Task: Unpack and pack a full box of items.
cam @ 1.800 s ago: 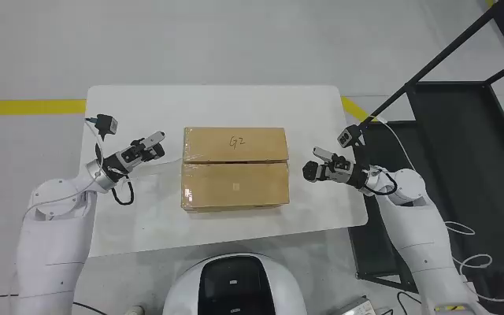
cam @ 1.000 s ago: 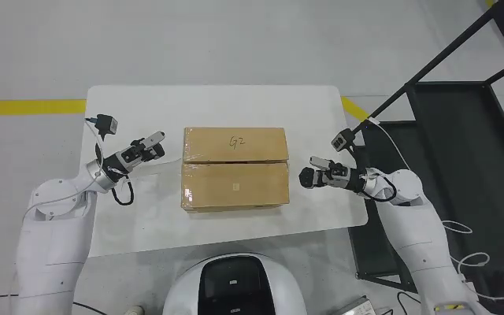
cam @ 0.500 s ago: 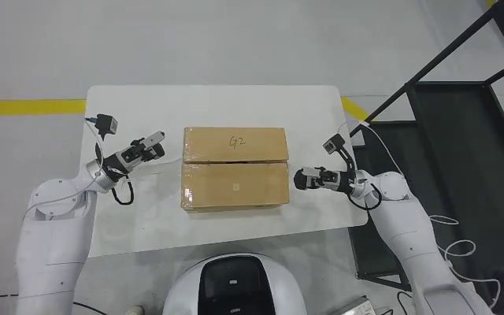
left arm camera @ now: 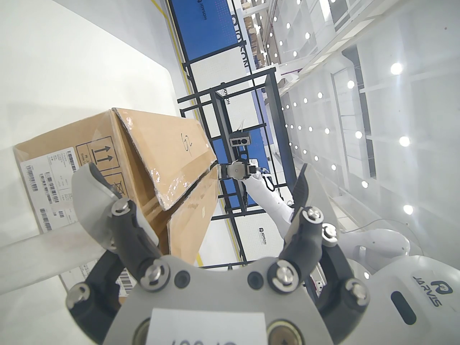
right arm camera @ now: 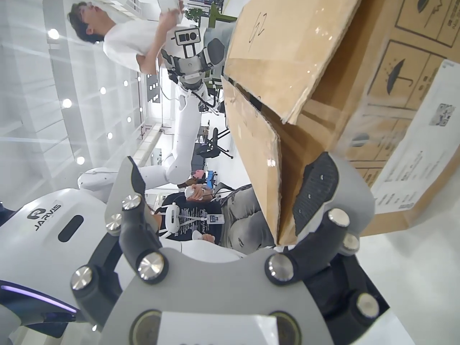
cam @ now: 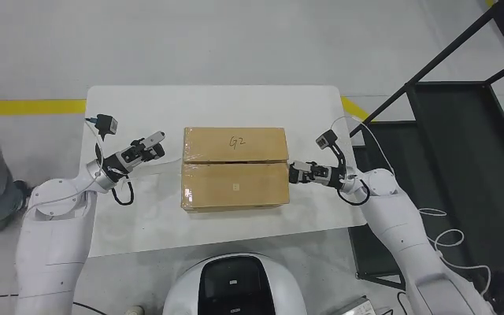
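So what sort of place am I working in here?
Most likely a warehouse or factory test hall. A yellow floor line runs past the white table, a black metal rack stands alongside it, and the high ceiling carries rows of round lights.

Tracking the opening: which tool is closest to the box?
The right tool, right at the box's end; the left tool hangs apart from it.

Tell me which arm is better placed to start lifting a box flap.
Probably right. The right gripper is open at the box end, with the near flap corner between its fingers. The left gripper is open too, but stands off the opposite end.
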You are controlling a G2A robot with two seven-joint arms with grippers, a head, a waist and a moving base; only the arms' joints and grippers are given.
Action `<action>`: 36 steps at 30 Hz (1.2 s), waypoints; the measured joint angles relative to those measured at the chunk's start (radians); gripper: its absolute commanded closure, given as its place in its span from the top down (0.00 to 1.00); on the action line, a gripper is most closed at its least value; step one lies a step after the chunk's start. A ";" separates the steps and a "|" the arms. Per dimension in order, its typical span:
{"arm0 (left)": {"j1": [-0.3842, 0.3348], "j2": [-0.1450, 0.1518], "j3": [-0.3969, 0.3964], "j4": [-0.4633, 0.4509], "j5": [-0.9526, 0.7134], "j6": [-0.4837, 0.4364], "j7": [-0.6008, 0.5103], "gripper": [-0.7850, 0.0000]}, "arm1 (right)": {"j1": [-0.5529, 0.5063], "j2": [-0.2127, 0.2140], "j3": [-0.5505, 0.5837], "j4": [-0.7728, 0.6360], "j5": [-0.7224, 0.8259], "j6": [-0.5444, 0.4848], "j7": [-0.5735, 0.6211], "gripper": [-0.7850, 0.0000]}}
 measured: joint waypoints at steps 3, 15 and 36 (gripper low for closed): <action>0.000 0.000 0.000 0.000 0.000 0.000 0.000 1.00 | 0.009 -0.001 -0.013 0.003 0.024 0.003 0.003 1.00; 0.000 0.000 0.000 0.000 0.000 0.000 0.000 1.00 | -0.006 0.011 0.013 -0.087 0.198 0.086 0.086 1.00; 0.007 0.007 0.026 -0.037 -0.037 0.003 0.013 1.00 | -0.283 0.053 0.019 -0.462 0.064 0.300 0.212 1.00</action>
